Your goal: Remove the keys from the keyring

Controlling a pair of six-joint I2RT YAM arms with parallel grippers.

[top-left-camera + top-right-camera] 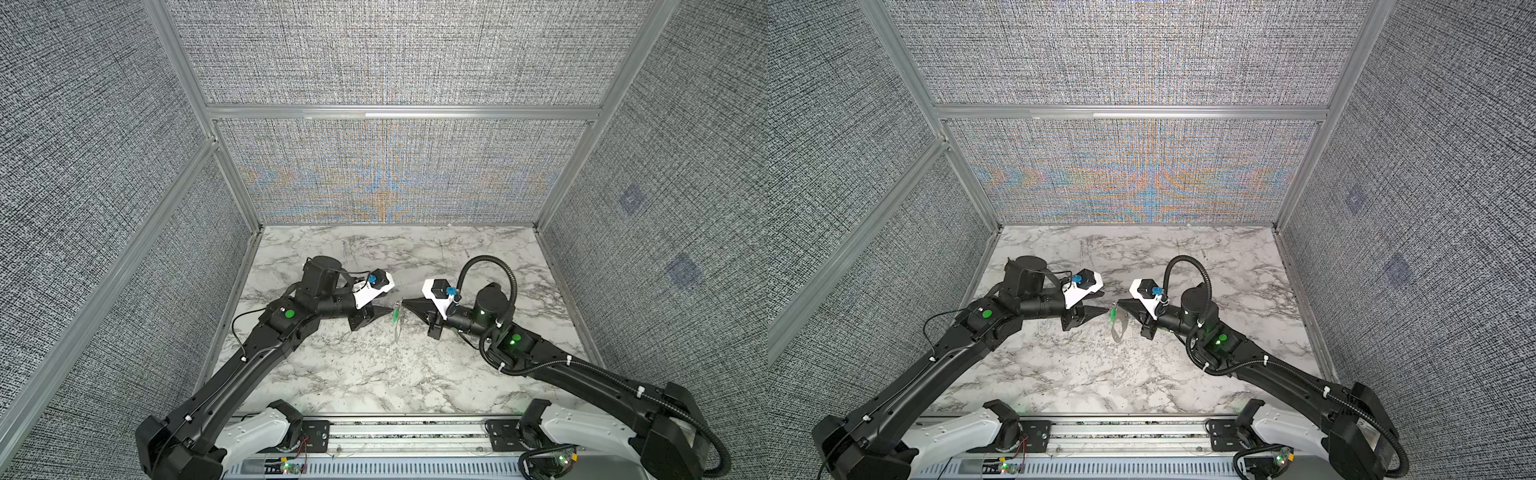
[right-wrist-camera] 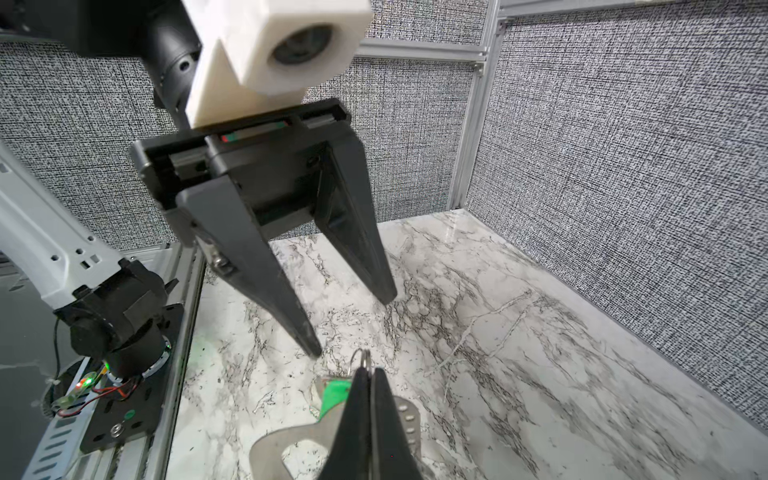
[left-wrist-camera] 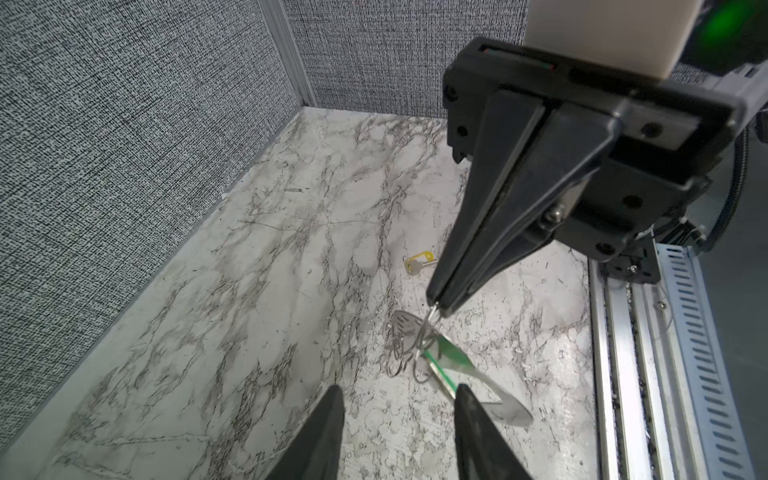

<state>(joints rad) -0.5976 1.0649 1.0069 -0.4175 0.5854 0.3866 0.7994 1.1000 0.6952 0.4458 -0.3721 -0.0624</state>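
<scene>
My right gripper (image 2: 368, 370) (image 3: 438, 305) is shut on the thin wire ring (image 2: 365, 356) at the top of the keyring (image 2: 291, 440), a flat grey metal loop with a notched edge. The keyring (image 3: 505, 401) hangs from the tips above the marble table (image 1: 374, 374). A key with a green tag (image 3: 449, 353) (image 2: 334, 395) hangs on the same ring. My left gripper (image 3: 399, 395) (image 2: 351, 326) faces it, open, with one fingertip (image 3: 463, 395) close beside the green tag. A key with a yellow tag (image 3: 419, 264) lies loose on the table beyond. In both top views the two grippers (image 1: 384, 309) (image 1: 1120, 303) meet mid-table.
Grey fabric walls with aluminium posts (image 1: 232, 174) close in the table on three sides. An aluminium rail (image 1: 407, 432) carrying both arm bases runs along the front edge. A black cable hose (image 1: 490, 266) loops above the right arm.
</scene>
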